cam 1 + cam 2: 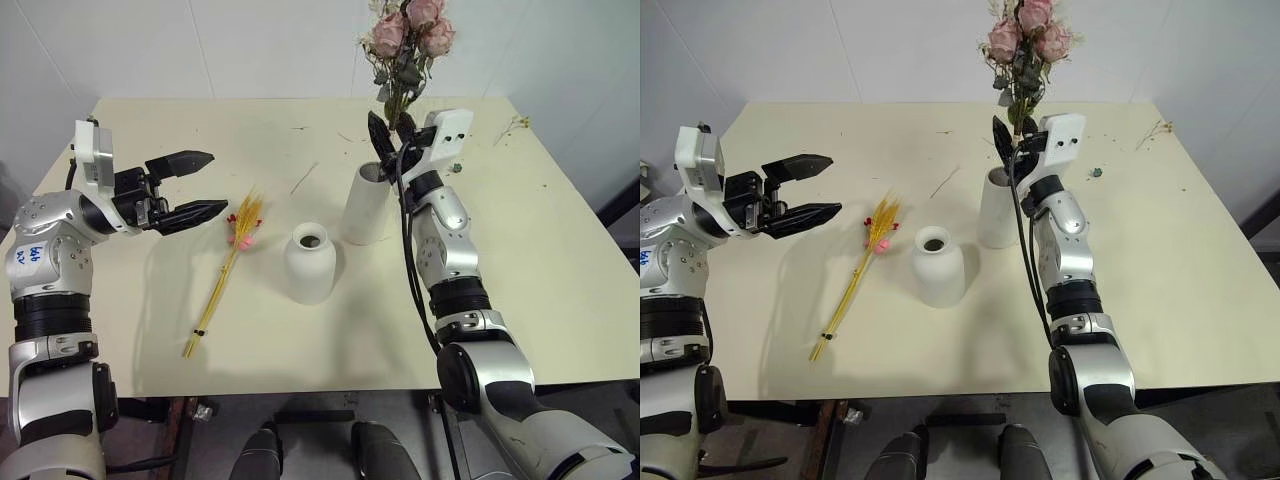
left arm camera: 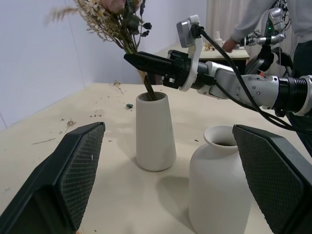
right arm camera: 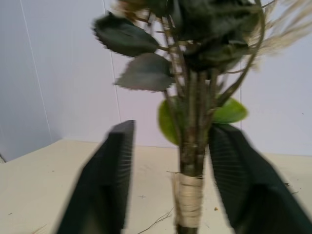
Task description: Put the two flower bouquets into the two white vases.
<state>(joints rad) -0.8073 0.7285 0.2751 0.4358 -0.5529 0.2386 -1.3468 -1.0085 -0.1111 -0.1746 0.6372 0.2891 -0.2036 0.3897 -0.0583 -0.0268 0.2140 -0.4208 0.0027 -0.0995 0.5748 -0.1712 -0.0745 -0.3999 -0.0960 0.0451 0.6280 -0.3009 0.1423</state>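
The pink rose bouquet (image 1: 405,40) stands with its stems in the tall white vase (image 1: 368,205) at the far middle of the table. My right gripper (image 1: 392,135) is just above the vase mouth, open, with the stems (image 3: 192,146) between its fingers and a gap on one side. The short rounded vase (image 1: 310,262) stands in front of the tall one, with nothing in it. The slim yellow wheat bundle (image 1: 225,270) lies flat on the table to the left of the short vase. My left gripper (image 1: 200,185) hovers open above and left of the bundle's head, holding nothing.
Loose twigs and plant bits (image 1: 515,125) lie scattered near the table's far right corner and far edge. In the left wrist view, a person (image 2: 253,19) leans over another table behind mine. A white wall backs the table.
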